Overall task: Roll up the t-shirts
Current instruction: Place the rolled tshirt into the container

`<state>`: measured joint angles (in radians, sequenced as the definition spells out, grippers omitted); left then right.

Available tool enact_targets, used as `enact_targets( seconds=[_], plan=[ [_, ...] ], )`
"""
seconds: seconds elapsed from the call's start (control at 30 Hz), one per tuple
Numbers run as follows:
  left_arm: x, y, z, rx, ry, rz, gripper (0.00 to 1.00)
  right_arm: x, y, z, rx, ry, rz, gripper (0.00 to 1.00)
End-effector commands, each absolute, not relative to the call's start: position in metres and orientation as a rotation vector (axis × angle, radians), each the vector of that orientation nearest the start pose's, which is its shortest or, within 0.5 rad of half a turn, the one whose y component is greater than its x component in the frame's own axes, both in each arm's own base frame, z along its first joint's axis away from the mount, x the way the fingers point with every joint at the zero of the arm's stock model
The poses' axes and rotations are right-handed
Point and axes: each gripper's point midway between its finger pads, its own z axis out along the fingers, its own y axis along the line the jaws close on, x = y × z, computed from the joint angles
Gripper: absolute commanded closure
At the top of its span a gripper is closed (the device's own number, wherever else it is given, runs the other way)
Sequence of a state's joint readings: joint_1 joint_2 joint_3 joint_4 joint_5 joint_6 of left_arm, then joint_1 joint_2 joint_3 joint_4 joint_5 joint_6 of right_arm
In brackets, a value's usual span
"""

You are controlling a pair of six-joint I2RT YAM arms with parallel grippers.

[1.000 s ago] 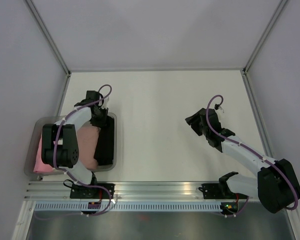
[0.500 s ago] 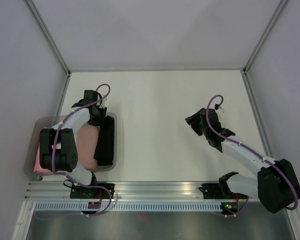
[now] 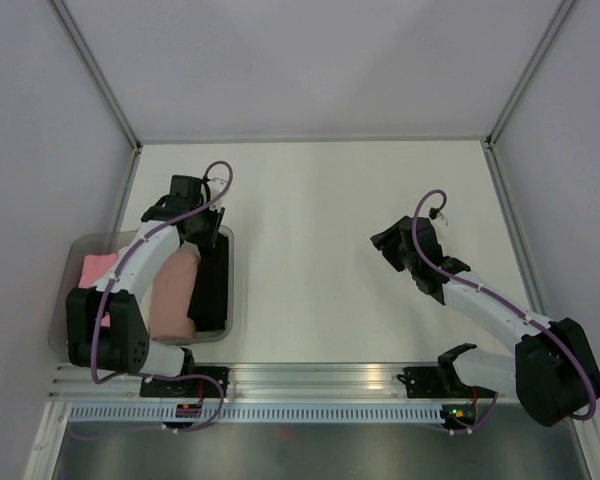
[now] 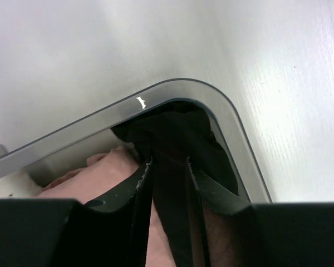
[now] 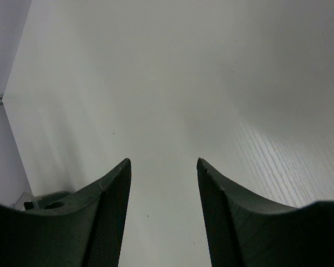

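Observation:
The black t-shirt (image 3: 211,285) lies along the right side of the clear plastic tub (image 3: 230,262), beside a pale peach t-shirt (image 3: 168,295) and a pink t-shirt (image 3: 96,268). My left gripper (image 3: 196,226) is at the tub's far right corner. In the left wrist view the left gripper (image 4: 168,166) is slightly open above the black t-shirt (image 4: 172,133), with the peach t-shirt (image 4: 103,167) to its left. My right gripper (image 3: 388,246) is open and empty above bare table; the right wrist view shows it (image 5: 163,162) with nothing between the jaws.
The tub's rounded rim (image 4: 172,89) curves just beyond my left fingers. Grey walls enclose the white table (image 3: 330,200) on three sides. An aluminium rail (image 3: 310,378) runs along the near edge by the arm bases.
My left arm's elbow has swung down and left, uncovering the pink t-shirt. The left gripper has shifted slightly toward the tub's far corner. The right arm has not moved.

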<state>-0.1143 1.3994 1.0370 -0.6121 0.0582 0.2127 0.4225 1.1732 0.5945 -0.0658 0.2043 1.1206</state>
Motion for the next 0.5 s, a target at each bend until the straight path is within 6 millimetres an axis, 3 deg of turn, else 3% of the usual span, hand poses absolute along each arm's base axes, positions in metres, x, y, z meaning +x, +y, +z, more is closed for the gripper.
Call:
enact_targets(
  seconds=[0.0, 0.13, 0.3, 0.47],
  plan=[
    [0.334, -0.048, 0.101, 0.49, 2.531, -0.078, 0.66, 0.321, 0.143, 0.114, 0.871, 2.064, 0.633, 0.43],
    [0.35, -0.056, 0.11, 0.52, 2.483, -0.087, 0.67, 0.32, 0.142, 0.113, 0.872, 2.067, 0.628, 0.43],
    [0.353, -0.068, 0.112, 0.576, 2.464, -0.078, 0.66, 0.32, 0.143, 0.108, 0.885, 2.074, 0.632, 0.43],
    [0.356, -0.044, 0.093, 0.497, 2.542, 0.073, 0.67, 0.321, 0.146, 0.107, 0.875, 2.087, 0.637, 0.43]
  ],
)
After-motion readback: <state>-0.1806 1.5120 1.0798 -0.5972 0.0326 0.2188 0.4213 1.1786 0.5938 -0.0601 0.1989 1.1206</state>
